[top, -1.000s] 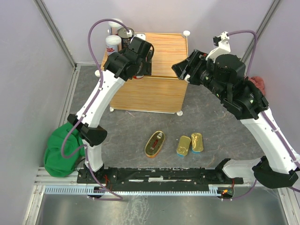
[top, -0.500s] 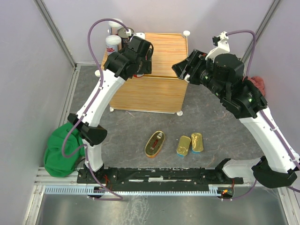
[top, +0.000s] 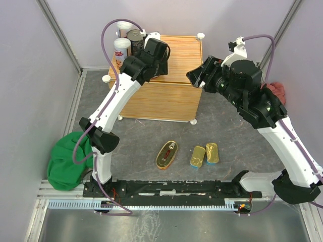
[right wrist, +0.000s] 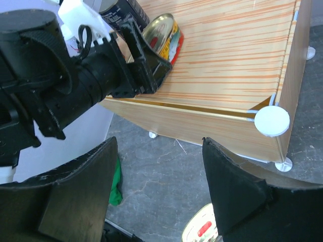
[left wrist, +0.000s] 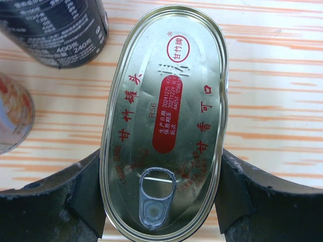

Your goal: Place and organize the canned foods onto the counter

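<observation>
My left gripper (top: 157, 56) is shut on an oval gold-red tin (left wrist: 164, 121), gripped at its pull-tab end between both fingers (left wrist: 87, 194). It holds the tin over the front of the wood-grain counter (top: 179, 55), close to the dark round tin (left wrist: 60, 30) and a red-white can (left wrist: 12, 116). Whether the tin touches the top I cannot tell. Two white-lidded cans (top: 121, 48) stand by the dark tin (top: 135, 39). A second oval tin (top: 166, 154) and two rectangular gold-blue tins (top: 204, 155) lie on the floor. My right gripper (top: 198, 75) is open and empty beside the counter's right front corner.
A green cloth (top: 63, 161) lies at the left front and a red cloth (top: 277, 91) at the right behind my right arm. White ball knobs (right wrist: 272, 121) mark the counter's corners. Grey walls close in the left, right and back sides.
My left gripper has carried the oval tin farther back over the counter, toward the dark tin. The right arm has barely moved.
</observation>
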`<state>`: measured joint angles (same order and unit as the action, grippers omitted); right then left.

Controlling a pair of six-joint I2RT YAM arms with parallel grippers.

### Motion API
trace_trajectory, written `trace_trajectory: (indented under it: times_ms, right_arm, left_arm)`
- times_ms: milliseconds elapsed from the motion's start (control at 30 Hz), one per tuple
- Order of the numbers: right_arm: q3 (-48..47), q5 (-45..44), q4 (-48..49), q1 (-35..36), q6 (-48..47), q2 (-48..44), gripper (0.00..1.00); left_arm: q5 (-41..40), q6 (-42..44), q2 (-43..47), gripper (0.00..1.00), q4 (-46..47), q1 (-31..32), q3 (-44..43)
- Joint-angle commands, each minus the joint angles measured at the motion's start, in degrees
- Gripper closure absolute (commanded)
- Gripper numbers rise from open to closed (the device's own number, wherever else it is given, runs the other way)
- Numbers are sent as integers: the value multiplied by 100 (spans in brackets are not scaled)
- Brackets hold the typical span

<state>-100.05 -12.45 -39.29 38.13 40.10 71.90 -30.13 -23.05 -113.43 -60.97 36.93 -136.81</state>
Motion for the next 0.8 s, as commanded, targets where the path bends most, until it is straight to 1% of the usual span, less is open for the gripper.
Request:
trace_trajectory:
  times_ms: [0,267,500,600,667,700,767]
  right_arm:
    - [178,120,334,-18,-103,-286,24]
    - [531,203,386,-23,-159,-553,24]
    - [677,191,335,-18,-244,-690,24]
    - [716,183,321,-25,-265,-707,24]
    - [737,189,323,-25,-271,-712,24]
    - [741,190,317,-20,-267,-707,24]
    - [744,201,320,-22,-266,-698,24]
  left_arm:
    - [-257,82,-163,31,771,-67,-73]
    - [-531,25,-500,30,1145,-136,-82]
    - [-520,-23,-679,25,1418,-256,-56]
    - [-467,-58,-698,19,1447,-297,-52]
    - [-415,-74,-678,3,1432,-299,-41]
    - [-391,-84,-662,0,1437,-300,-16]
    - [-322,-79,-605,1,1479,-297,57]
